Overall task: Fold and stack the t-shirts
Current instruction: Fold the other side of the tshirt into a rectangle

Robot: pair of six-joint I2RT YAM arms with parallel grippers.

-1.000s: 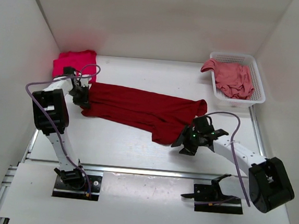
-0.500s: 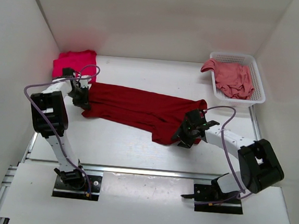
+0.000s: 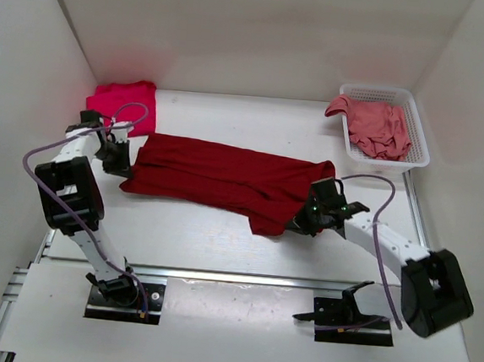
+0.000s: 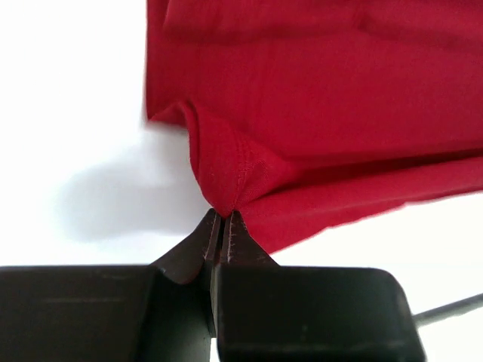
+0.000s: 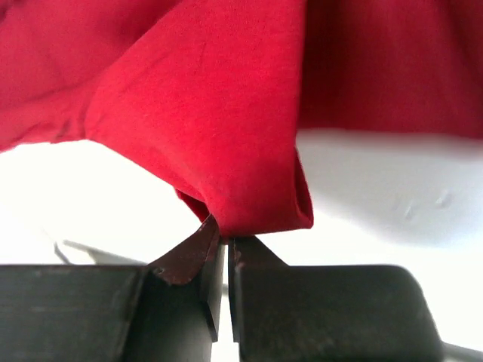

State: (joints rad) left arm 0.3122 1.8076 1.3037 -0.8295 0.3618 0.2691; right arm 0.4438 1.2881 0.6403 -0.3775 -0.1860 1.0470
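Crimson t-shirt (image 3: 225,175) lies on the worktop (image 3: 220,243) stretched between the fingers, left fingers (image 4: 198,249) pinching its hem and just pulled outward, right fingers (image 5: 192,253) newly pinching its corner, so folding can begin.

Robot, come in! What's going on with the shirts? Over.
Left gripper, right gripper: shut on dark crimson cloth t-shirt, opposite ends. Not stacked yet. Nothing blocking.

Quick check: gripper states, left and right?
Left gripper: shut on the dark crimson t-shirt.
Right gripper: shut on the same dark crimson t-shirt.
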